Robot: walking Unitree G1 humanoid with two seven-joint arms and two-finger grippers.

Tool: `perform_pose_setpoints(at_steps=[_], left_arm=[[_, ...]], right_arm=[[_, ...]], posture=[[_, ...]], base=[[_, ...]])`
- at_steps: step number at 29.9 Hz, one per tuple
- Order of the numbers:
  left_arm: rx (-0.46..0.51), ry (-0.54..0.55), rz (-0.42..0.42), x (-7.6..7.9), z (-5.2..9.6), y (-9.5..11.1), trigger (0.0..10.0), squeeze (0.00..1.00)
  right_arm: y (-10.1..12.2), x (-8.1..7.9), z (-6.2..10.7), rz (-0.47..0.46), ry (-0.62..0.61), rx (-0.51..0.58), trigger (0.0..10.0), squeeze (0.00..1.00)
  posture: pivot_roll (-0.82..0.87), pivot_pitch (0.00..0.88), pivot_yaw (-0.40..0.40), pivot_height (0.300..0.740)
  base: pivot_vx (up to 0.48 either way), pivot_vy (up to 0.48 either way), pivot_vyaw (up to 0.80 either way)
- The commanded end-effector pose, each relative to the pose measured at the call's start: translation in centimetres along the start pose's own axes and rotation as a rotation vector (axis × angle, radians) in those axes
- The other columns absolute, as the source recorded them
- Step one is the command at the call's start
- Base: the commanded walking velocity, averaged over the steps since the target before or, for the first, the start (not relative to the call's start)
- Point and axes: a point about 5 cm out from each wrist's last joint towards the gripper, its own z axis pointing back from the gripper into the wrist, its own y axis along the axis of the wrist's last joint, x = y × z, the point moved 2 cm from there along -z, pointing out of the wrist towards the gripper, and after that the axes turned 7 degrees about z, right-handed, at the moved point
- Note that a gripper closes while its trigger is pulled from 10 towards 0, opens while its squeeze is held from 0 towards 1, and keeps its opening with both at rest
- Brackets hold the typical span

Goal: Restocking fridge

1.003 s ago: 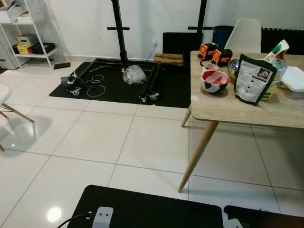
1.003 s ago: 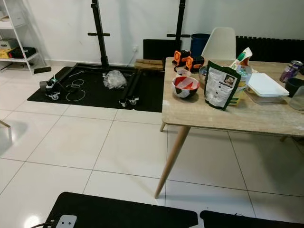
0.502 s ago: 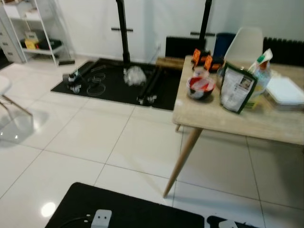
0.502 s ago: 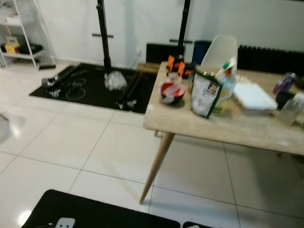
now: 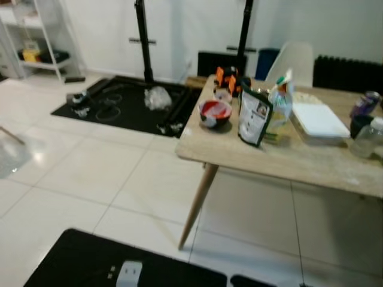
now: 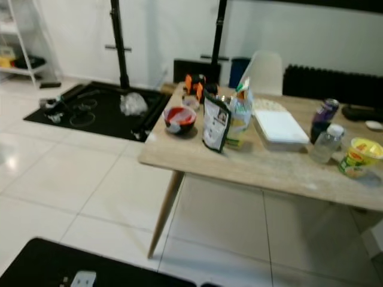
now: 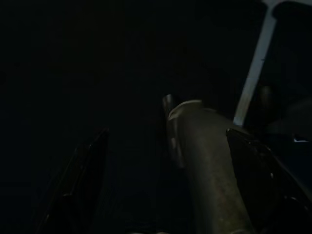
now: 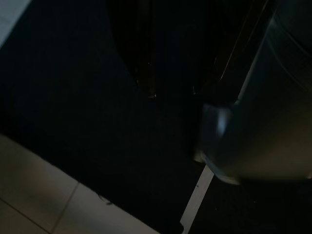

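Pale wood table (image 6: 251, 164) w/ slanted tapered legs stands on white floor tiles (image 5: 84, 179), to the robot's right-front. On its near-left part: red & white bowl (image 6: 179, 119), then a dark pouch (image 6: 215, 129) standing upright just beside it, w/ a green, white & yellow packet right behind the pouch. Two orange-black items (image 6: 194, 84) sit at the far left corner. A white lidded container (image 6: 280, 128) lies mid-table. Further right: purple can (image 6: 325, 115), small clear bottle w/ white cap (image 6: 328, 143) near it, and a yellow cup (image 6: 358, 157) close to the table's right end. White chair (image 6: 262, 72) is tucked at the far side, dark radiator (image 6: 329, 86) along the wall behind.

Left of the table, a black mat (image 5: 119, 101) lies on the floor w/ two black upright poles (image 5: 142, 42), cables and a crumpled clear bag (image 5: 155, 97) on it. White shelf unit (image 5: 36, 42) in the far left corner. Head views are a bit blurred.

Left gripper (image 7: 165, 190): wrist view very dark, two black fingers (image 7: 80, 180) spread apart, nothing between them; a grey rounded shape lies beyond. Right gripper (image 8: 170, 92): dark too, arm hanging over black surface and tile; can't tell if fingers are apart or together.
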Motion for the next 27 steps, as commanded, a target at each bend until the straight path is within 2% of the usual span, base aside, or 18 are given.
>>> perform_pose_setpoints(at_steps=[1, 20, 27], left_arm=[[-0.007, 0.011, -0.006, -0.2, 0.0, -0.2, 10.0, 0.00], [-0.004, 0.017, -0.004, -0.3, 0.1, -0.3, 10.0, 0.00], [-0.003, 0.025, -0.002, -0.5, 0.1, -0.4, 10.0, 0.00]], right_arm=[[-0.1, 0.4, 0.0, -0.019, -0.014, -0.003, 10.0, 0.00], [-0.1, 0.6, 0.1, -0.017, -0.022, 0.000, 10.0, 0.00], [2.0, 2.0, 0.0, -0.167, -0.051, 0.089, 10.0, 0.00]], posture=[[-0.03, 0.000, -0.001, 0.740], [-0.03, 0.000, -0.004, 0.740], [-0.03, 0.000, -0.003, 0.740]], base=[[0.000, 0.000, 0.00], [0.000, 0.000, 0.00], [0.000, 0.000, 0.00]])
